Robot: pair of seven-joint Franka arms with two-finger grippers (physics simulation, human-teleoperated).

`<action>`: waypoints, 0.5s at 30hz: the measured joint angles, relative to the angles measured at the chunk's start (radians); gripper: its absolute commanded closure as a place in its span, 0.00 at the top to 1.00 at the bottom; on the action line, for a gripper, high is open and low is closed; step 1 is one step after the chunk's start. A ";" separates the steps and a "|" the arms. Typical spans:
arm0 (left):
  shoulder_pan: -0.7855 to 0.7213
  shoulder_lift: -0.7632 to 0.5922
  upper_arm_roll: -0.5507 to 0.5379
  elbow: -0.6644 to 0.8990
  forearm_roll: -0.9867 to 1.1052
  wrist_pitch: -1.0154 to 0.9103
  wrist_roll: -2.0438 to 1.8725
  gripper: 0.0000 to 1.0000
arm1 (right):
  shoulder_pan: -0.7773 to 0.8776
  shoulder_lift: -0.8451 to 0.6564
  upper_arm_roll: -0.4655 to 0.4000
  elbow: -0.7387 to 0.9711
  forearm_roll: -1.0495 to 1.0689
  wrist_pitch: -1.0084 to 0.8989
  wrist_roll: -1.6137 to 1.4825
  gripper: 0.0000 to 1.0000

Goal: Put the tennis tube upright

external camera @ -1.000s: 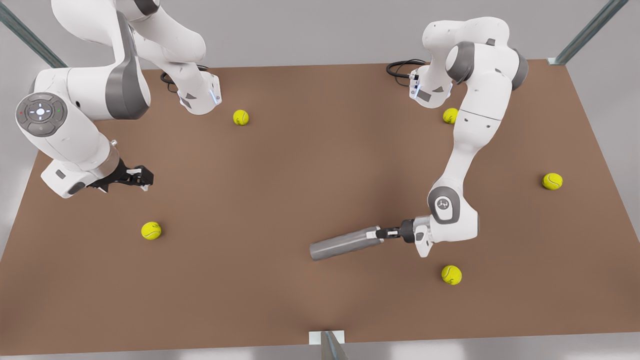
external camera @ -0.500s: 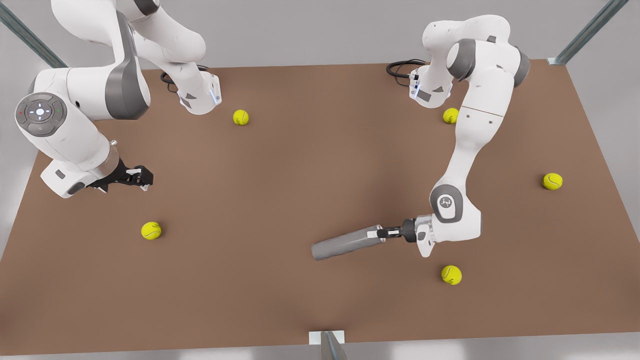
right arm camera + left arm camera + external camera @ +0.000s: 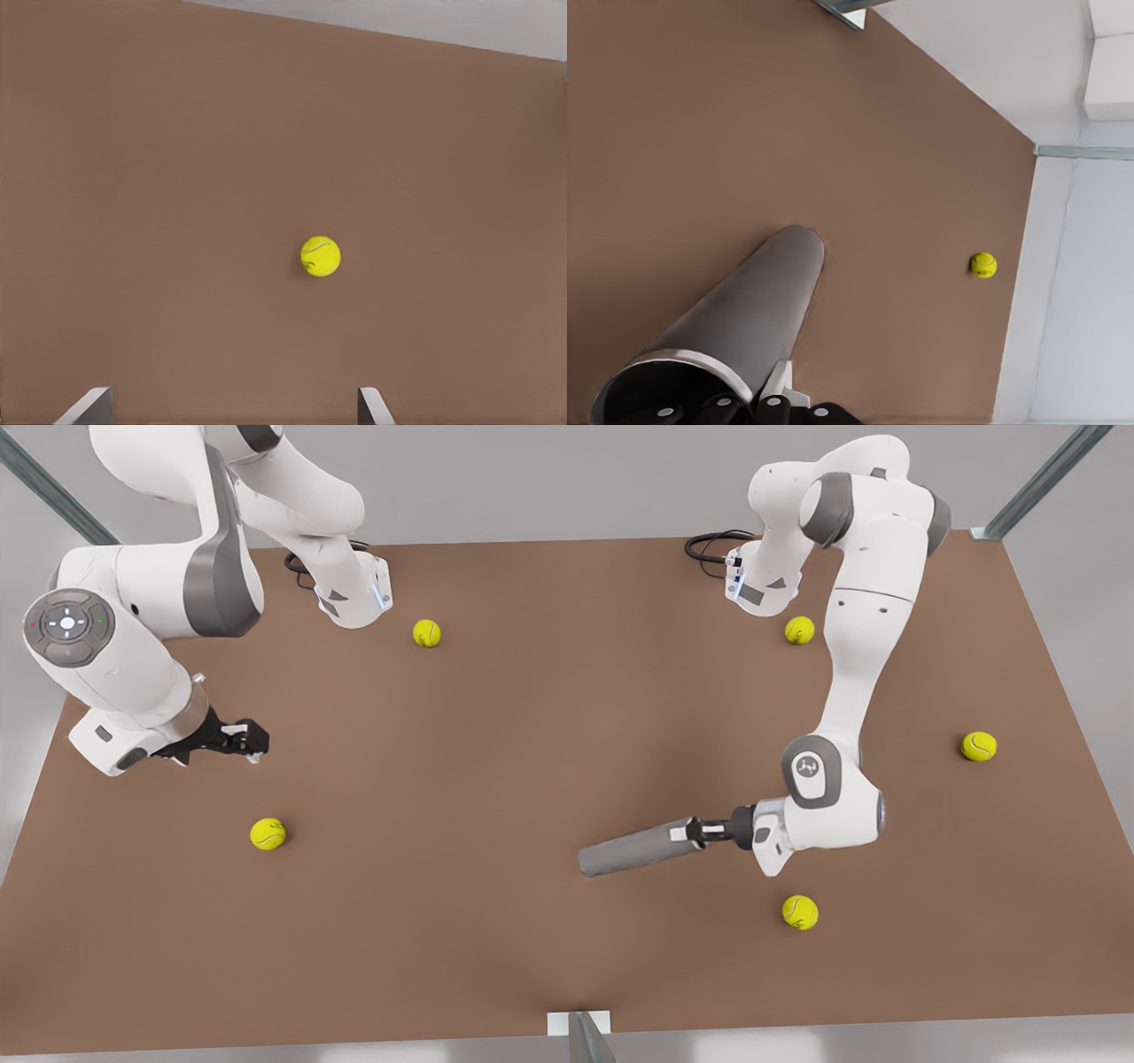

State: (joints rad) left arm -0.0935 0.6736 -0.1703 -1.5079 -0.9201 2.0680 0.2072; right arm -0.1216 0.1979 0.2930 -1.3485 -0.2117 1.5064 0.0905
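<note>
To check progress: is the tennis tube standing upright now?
No, the tennis tube is tilted nearly flat, held at one end by the left gripper.

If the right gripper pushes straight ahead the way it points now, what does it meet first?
Probably the tennis ball lying ahead of the open right gripper on the brown table; depth is uncertain, so it could pass over it.

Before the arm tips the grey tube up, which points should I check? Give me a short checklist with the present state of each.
1. Left gripper shut on the tennis tube at its hollow end: ok.
2. Tube upright: not ok, it slants low over the table.
3. Depth of grip on the rim: cannot tell.
4. Nearest tennis ball apart from the tube: ok.
5. Right gripper waits open, far from the tube: ok.
</note>
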 measured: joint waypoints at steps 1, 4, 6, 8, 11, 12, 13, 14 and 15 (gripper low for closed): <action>0.000 -0.002 0.001 0.000 0.017 0.000 0.000 0.21 | -0.006 0.000 0.000 -0.001 0.000 0.000 0.000 1.00; 0.000 -0.012 0.003 0.000 0.052 -0.008 -0.014 0.21 | -0.008 0.000 -0.003 0.000 0.001 0.000 -0.001 1.00; 0.000 -0.015 0.003 0.000 0.066 -0.008 -0.014 0.21 | 0.001 0.000 -0.003 0.000 0.000 0.000 0.000 1.00; 0.000 -0.028 0.003 0.000 0.081 -0.012 -0.022 0.21 | -0.011 0.000 -0.005 0.000 0.001 -0.001 -0.002 1.00; 0.001 -0.041 0.014 0.000 0.101 -0.021 -0.033 0.21 | -0.006 0.000 -0.005 0.000 0.002 -0.002 -0.002 1.00; 0.000 -0.044 0.015 0.000 0.110 -0.025 -0.033 0.21 | -0.016 0.000 -0.006 0.000 0.000 -0.002 -0.001 1.00; 0.000 -0.052 0.019 0.000 0.120 -0.032 -0.033 0.21 | -0.017 0.000 -0.006 0.000 0.002 -0.003 -0.001 1.00; 0.001 -0.063 0.033 0.000 0.132 -0.042 -0.033 0.21 | -0.009 0.000 -0.006 0.000 0.002 -0.003 -0.001 1.00; 0.000 -0.073 0.038 0.000 0.148 -0.052 -0.034 0.21 | -0.008 0.000 -0.006 0.000 0.002 -0.003 0.000 1.00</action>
State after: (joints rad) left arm -0.0934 0.6007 -0.1324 -1.5079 -0.7721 2.0156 0.1730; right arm -0.1298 0.1979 0.2868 -1.3484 -0.2102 1.5033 0.0902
